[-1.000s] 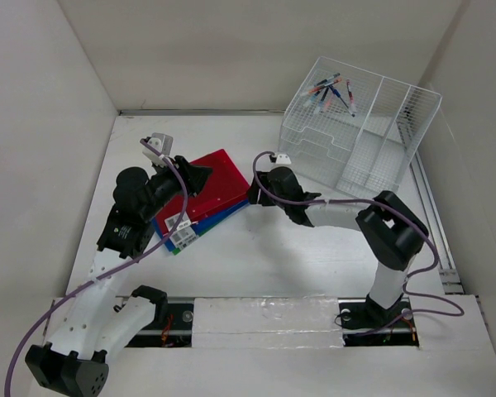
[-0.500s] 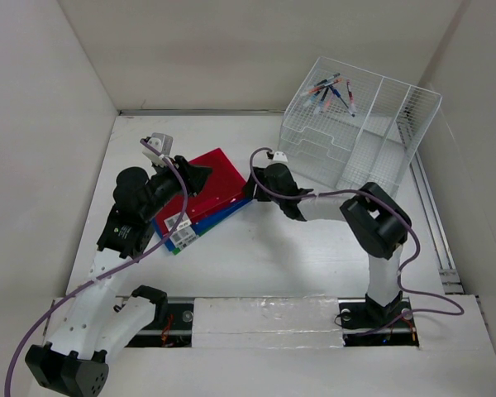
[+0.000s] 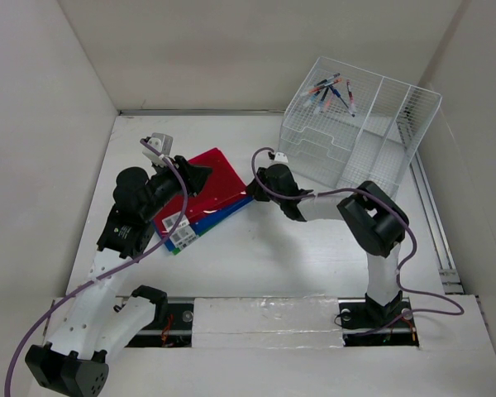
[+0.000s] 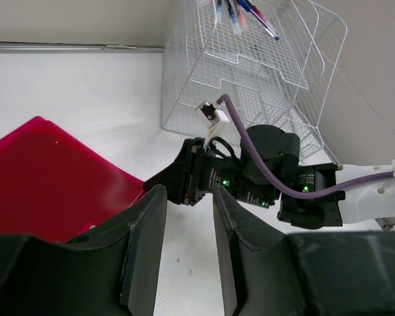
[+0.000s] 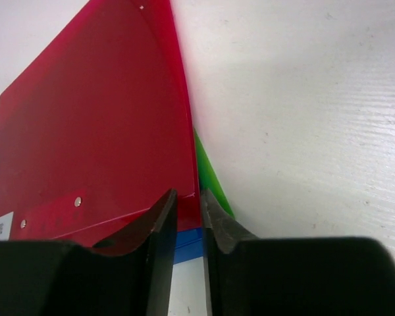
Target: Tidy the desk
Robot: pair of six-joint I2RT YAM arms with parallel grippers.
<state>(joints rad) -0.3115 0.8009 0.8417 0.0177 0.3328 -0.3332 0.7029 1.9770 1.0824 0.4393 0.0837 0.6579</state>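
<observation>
One red folder point(image 5: 85, 131) on desk point(image 5: 303, 99): likely light, floppy, slick; grip thin edge. Right gripper point(image 5: 187, 197) pinches it; left gripper point(image 4: 187, 197) ajar, empty.

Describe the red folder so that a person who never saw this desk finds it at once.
On the white desk, look left of the wire-mesh rack. There a red folder lies on top of a blue folder and a green folder; it alone is red and uppermost.
</observation>
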